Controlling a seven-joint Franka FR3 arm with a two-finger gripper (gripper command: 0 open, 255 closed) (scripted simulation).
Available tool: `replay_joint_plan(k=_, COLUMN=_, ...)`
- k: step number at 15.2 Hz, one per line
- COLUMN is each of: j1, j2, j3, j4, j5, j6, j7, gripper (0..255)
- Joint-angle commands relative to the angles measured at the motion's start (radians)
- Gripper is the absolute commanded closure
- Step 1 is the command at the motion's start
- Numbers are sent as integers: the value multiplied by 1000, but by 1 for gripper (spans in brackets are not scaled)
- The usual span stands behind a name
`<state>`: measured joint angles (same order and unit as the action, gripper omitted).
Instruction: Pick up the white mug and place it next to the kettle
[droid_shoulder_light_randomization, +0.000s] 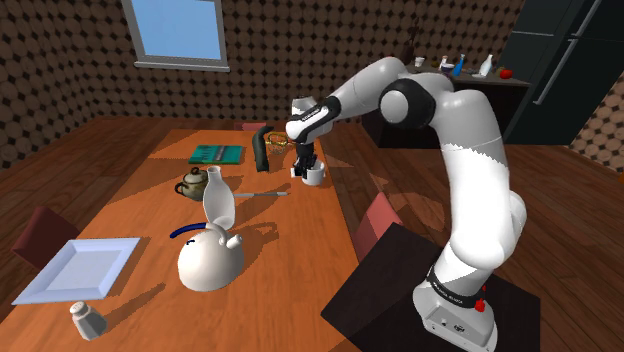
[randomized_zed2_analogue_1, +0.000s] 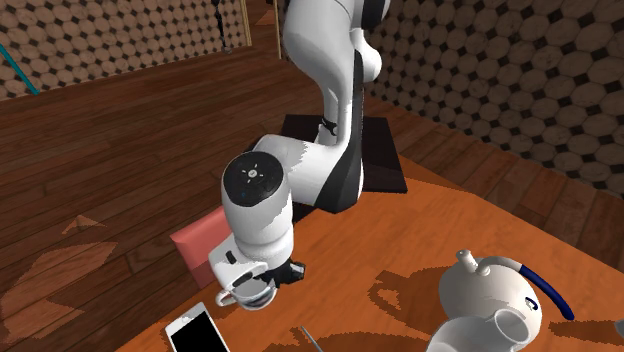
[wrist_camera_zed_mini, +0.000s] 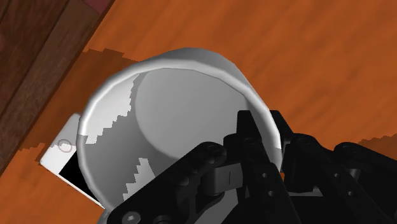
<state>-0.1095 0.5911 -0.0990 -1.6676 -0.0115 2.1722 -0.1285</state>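
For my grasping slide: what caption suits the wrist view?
Black pincer clasping the rim of the white mug over an orange-brown table, white phone alongside.

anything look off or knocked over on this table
No, the white kettle and the vase beside it stand upright. Nothing looks spilled or broken; the gripper clasps the white mug upright by its rim.

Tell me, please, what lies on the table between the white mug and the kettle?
A thin grey utensil lies between the white mug and the kettle; the shoulder view shows it.
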Motion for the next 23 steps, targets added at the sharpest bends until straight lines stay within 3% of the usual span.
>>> replay_joint_plan(k=1, j1=0, j2=-14, j3=-1, j4=5, j5=-1, j6=-19, j7=-2, gripper=255)
replay_joint_plan(k=23, j1=4, j2=-144, j3=-7, j4=111, j5=-9, j6=-254, j7=-8, gripper=255)
